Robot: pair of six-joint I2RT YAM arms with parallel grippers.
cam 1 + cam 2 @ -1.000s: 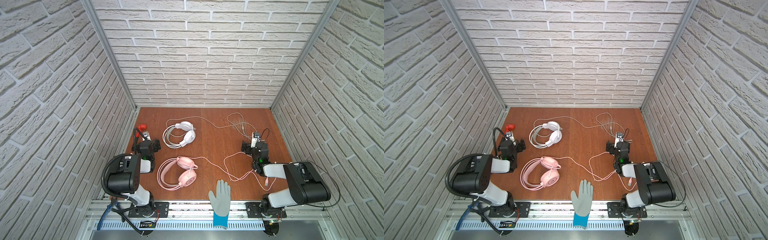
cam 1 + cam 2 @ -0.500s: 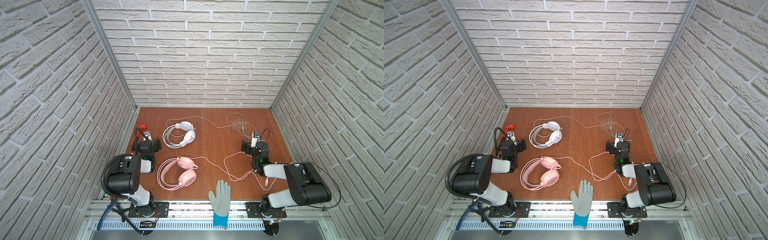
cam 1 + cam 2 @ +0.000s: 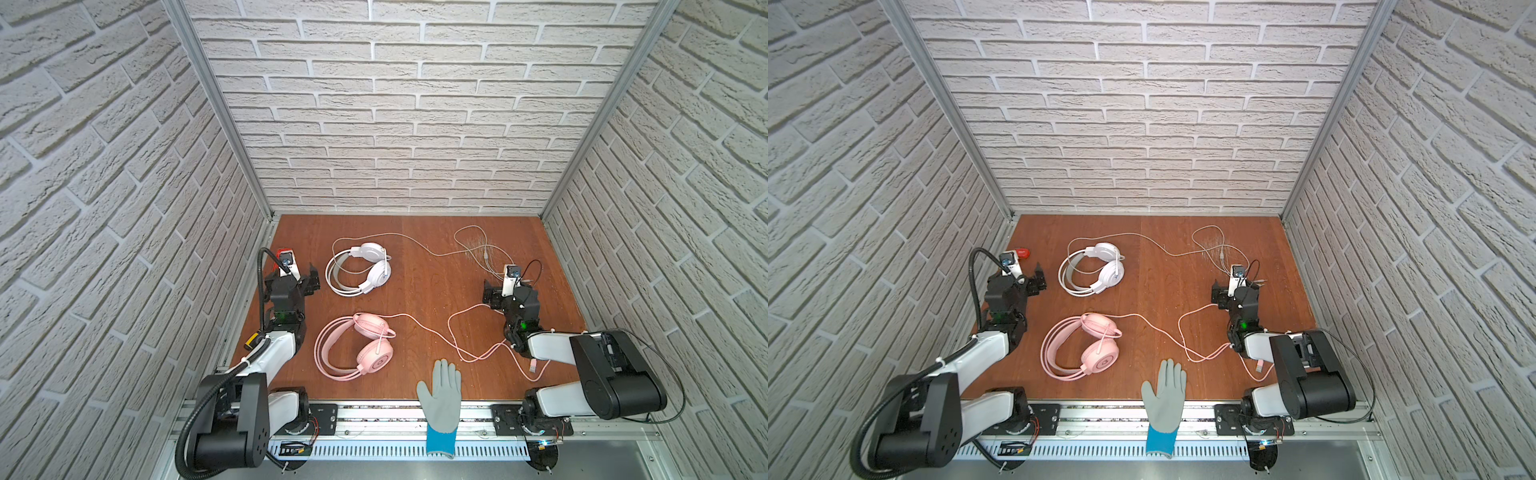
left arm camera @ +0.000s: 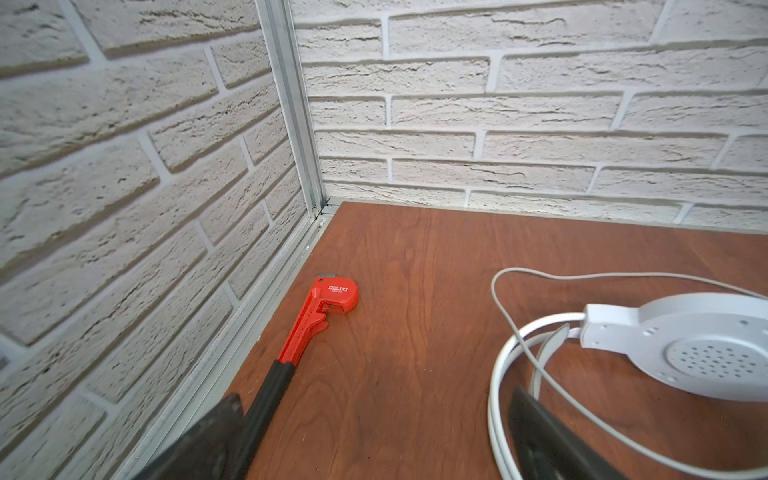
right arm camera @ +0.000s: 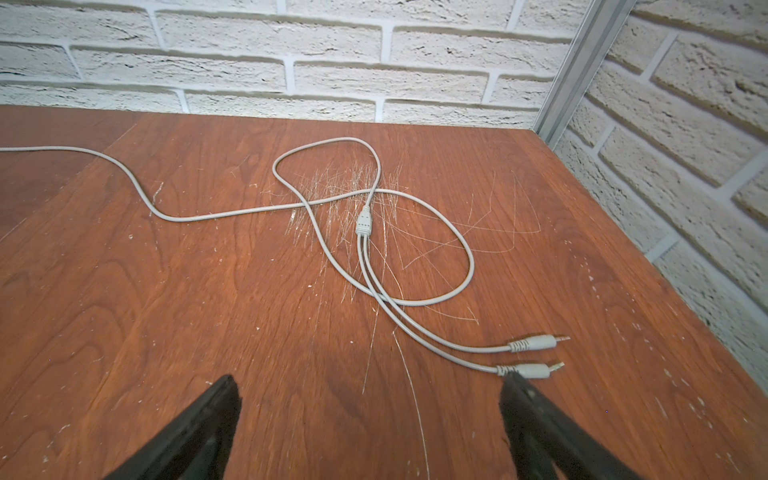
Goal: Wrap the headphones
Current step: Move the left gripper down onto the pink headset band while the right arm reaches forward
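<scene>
The headphones [image 3: 357, 347] lay flat on the desk [image 3: 436, 291], the white pair [image 3: 361, 270] toward the back wall and the pink pair [image 3: 1084, 353] nearer the front. The white cable [image 5: 208, 217] and pink cable [image 3: 449, 328] sprawled loose to the right, so I'd judge the wrapping not begun. The left claw [image 4: 374, 419] stood apart and empty beside the white headband. The right claw [image 5: 370, 390] stood likewise, near the white plugs [image 5: 532, 353].

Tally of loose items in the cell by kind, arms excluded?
Headsets: 2 (pink headset, white headset)
Wrenches: 1 (red wrench)
Gloves: 1 (grey glove)
Pliers: 1 (blue pliers)
Other: 1 (yellow-and-black item)
Total: 6
</scene>
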